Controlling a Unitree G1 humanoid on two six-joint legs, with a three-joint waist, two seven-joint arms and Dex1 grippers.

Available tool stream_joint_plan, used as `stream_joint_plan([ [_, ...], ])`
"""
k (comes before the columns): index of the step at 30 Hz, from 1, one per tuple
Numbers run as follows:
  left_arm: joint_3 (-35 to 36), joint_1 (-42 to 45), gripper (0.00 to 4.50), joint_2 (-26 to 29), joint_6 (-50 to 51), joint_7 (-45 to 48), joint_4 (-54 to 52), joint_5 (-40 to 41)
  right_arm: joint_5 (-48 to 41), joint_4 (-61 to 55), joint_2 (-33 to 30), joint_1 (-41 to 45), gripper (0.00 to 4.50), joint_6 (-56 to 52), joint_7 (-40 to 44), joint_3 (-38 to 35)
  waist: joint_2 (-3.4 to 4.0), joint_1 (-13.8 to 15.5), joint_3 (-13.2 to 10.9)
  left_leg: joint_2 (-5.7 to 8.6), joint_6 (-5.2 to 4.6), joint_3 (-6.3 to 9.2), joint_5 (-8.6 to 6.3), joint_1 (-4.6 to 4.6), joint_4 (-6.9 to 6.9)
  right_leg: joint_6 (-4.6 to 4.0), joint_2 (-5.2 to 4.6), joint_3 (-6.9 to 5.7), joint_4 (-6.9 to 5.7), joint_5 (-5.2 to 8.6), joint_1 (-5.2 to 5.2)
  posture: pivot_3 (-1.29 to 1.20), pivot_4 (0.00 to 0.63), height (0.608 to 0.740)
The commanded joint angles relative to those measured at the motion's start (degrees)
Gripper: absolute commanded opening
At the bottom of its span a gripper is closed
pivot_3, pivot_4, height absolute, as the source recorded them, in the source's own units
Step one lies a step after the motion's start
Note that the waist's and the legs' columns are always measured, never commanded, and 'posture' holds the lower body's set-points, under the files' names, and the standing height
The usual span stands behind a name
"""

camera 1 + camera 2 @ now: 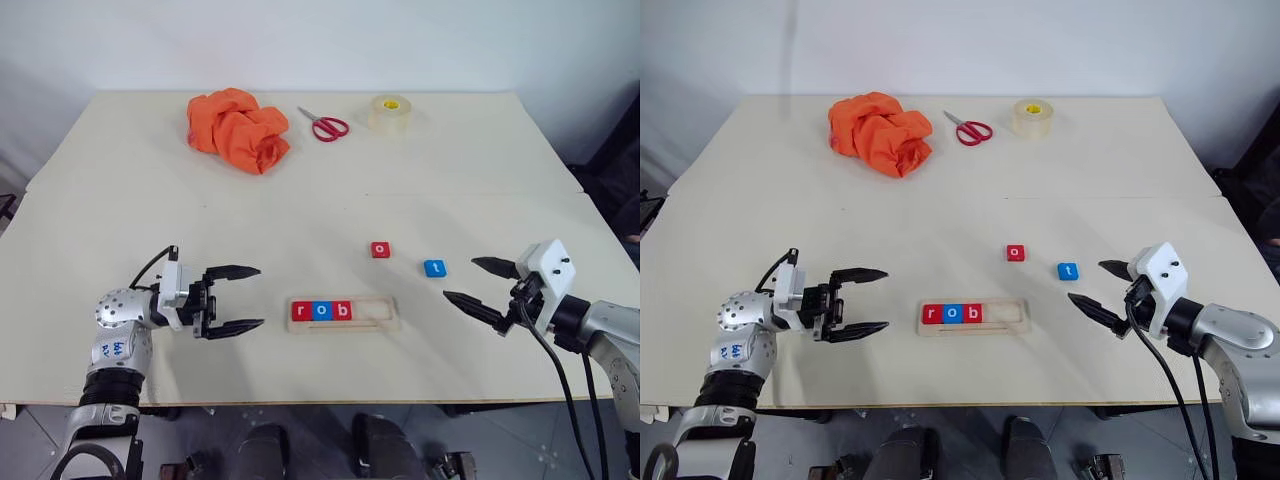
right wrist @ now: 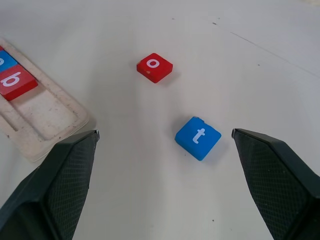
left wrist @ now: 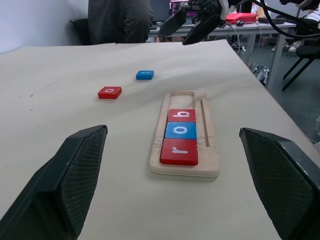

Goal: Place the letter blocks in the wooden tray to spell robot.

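Cream table (image 1: 120, 200): the long pale-wood tray (image 1: 385, 313) near its front edge holds red r, blue o, red b. Red o tile (image 1: 381, 249) and blue t tile (image 1: 435, 268) lie loose beyond it, unplaced. Left gripper (image 1: 232, 299) and right gripper (image 1: 480, 285) both spread, empty.

Bench (image 1: 300, 215): pale top bearing all items.
Wooden tray (image 1: 343, 313): near front edge; holds red r, blue o, red b at its left end, right part bare.
Loose blocks: red o (image 1: 381, 249) and blue t (image 1: 435, 268), lying apart beyond the tray's right end.
Left end effector (image 1: 238, 298): fingers spread, left of the tray.
Right end effector (image 1: 479, 284): fingers spread, just right of the blue t.
Far side: orange cloth (image 1: 238, 129), red scissors (image 1: 325, 125), tape roll (image 1: 390, 113).
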State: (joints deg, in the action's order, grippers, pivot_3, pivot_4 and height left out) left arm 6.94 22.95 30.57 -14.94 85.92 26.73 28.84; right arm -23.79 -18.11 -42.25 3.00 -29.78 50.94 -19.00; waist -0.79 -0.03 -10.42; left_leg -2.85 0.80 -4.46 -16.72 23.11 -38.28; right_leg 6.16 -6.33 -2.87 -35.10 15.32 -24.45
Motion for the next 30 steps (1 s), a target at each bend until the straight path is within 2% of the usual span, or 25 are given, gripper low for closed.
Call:
stream_joint_plan([
  [1, 0.9, 0.5, 4.50, 1.1, 0.0, 1.4, -0.1, 0.4, -1.1, -1.6, -0.2, -0.3, 4.46, 1.4, -0.9, -1.4, 0.00, 0.0, 0.0, 0.00, 0.00, 0.00, 0.00, 0.00, 0.00, 0.00, 0.00, 0.00, 0.00, 0.00, 0.00, 0.00, 0.150, 0.740],
  [8, 0.9, 0.0, 4.50, 1.3, 0.1, 1.1, -0.9, 0.5, -1.3, -0.8, -0.6, 0.1, 4.46, 1.7, -1.4, -0.8, 0.00, 0.0, 0.0, 0.00, 0.00, 0.00, 0.00, 0.00, -0.01, 0.00, 0.00, 0.00, 0.00, 0.00, 0.00, 0.00, 0.150, 0.740],
  [14, 1.3, -2.6, 4.50, 1.3, 0.3, -0.2, -4.1, 1.0, -0.8, -2.2, 1.5, 3.0, 4.46, -1.5, -5.7, 3.5, 0.00, -0.1, 0.0, -0.01, 0.00, 0.01, 0.00, -0.01, 0.00, 0.00, 0.00, 0.01, -0.01, 0.00, 0.00, 0.00, 0.150, 0.740],
  [20, 2.6, -9.1, 4.50, 1.6, 2.1, -2.5, -12.0, 2.2, 3.4, -1.9, 11.7, 11.5, 4.46, -8.9, -19.0, 14.7, 0.00, -0.4, 0.0, -0.05, 0.04, 0.01, 0.03, -0.02, 0.01, -0.01, 0.01, 0.03, -0.08, 0.01, -0.05, 0.00, 0.150, 0.740],
  [25, 3.7, -13.8, 4.50, 1.7, 3.2, -4.5, -17.1, 2.8, 9.5, 6.0, 21.8, 18.0, 4.46, -8.7, -31.0, 18.4, -0.01, -0.2, 0.0, -0.02, 0.04, 0.03, 0.06, 0.00, 0.00, -0.04, -0.04, 0.02, -0.14, 0.01, -0.07, 0.00, 0.150, 0.740],
  [30, 4.5, -17.1, 4.50, 1.6, 3.9, -6.2, -20.6, 2.9, 14.1, 12.5, 26.7, 21.5, 4.46, -6.5, -36.0, 21.3, 0.00, -0.3, 0.0, 0.03, 0.01, 0.02, 0.05, 0.04, 0.04, -0.05, -0.09, 0.02, -0.09, 0.02, -0.07, 0.00, 0.150, 0.740],
])
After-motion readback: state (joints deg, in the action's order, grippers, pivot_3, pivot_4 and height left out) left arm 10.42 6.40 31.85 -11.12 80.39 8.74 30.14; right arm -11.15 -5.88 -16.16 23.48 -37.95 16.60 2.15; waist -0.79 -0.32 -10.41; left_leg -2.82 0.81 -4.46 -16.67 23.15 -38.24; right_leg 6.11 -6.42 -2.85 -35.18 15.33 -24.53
